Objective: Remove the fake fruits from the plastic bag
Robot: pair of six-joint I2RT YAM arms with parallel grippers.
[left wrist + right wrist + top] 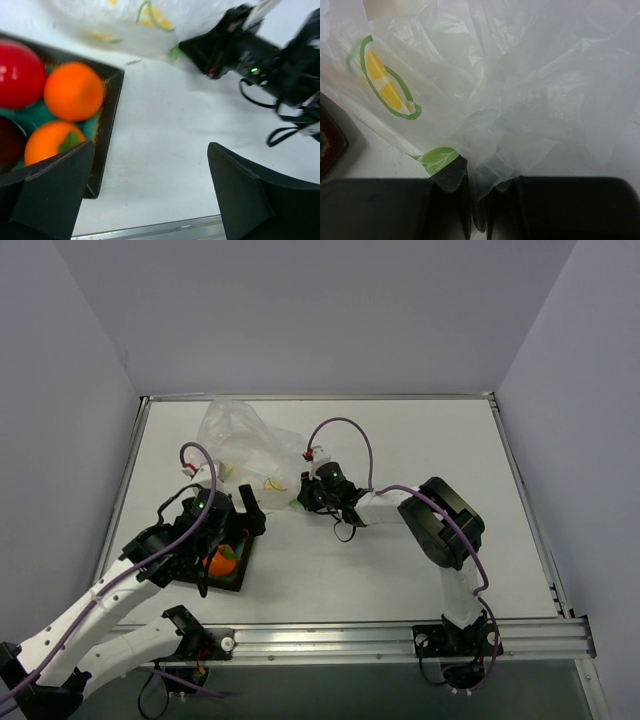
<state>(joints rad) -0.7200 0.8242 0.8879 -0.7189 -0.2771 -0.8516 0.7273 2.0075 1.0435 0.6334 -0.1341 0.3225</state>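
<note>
The right gripper (479, 200) is clenching its fingers on a bunched fold, seemingly the soundest hold on the limp, slippery clear slice-printed plastic bag (530, 90) lying on the counter (420, 440), while the left gripper (150, 195) is hanging spread and empty over the light, roll-prone glossy plastic fruits (73, 91) in the square teal dish (112, 115).

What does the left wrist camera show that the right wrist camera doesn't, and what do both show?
Only the left wrist: four glossy plastic fruits, red, two orange and dark maroon, in the square teal dish with a dark rim, and the open left end effector. Only the right wrist: close up, a fold of the clear wrinkly plastic bag printed with yellow-green citrus slices clamped in the shut right end effector. Both: the bag, the white table, a corner of the dish, and the right end effector at the bag.
</note>
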